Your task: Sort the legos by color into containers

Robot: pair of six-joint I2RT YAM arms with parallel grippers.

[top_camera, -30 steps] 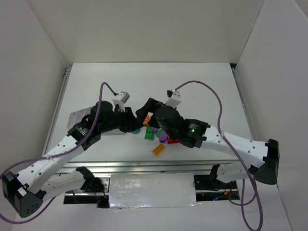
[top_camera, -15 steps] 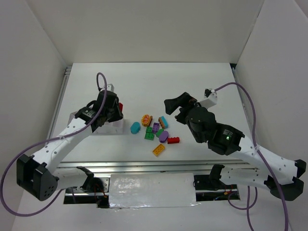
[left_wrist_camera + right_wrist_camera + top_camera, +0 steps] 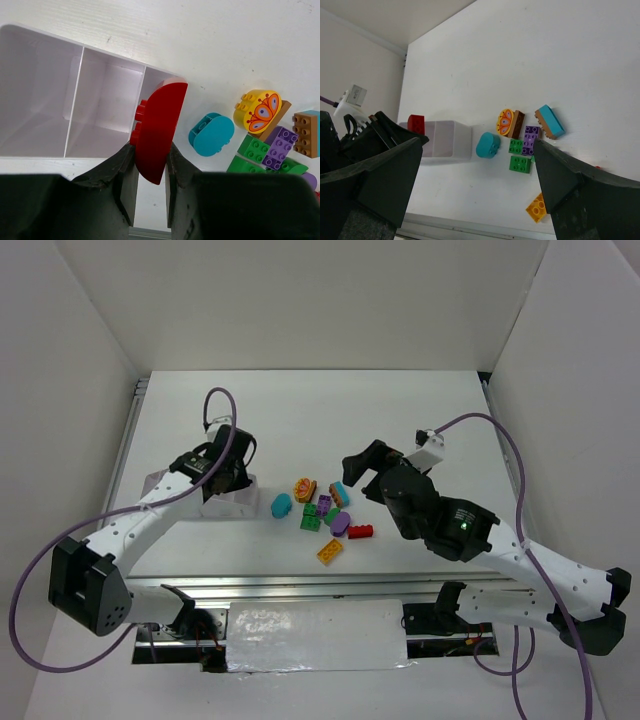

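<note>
Left wrist shows my left claw [image 3: 150,152] clamped on a red brick [image 3: 159,120] over the tray's [image 3: 40,33] end. Loose legos [image 3: 260,150] lie to its right on the white bench [image 3: 225,45]. My right claw [image 3: 477,180] gapes empty between white walls [image 3: 300,300].

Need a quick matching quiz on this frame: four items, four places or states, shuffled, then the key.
Column 1
1. red brick
2. teal oval brick
3. orange-yellow rectangular brick
4. right hand

Column 2
A. open, holding nothing
B. lying on the table beside the tray, nothing gripping it
C. clamped in the left hand at the tray's end
D. set apart from the other bricks, nearest the table's near edge

Pairs: 1-C, 2-B, 3-D, 4-A
</note>
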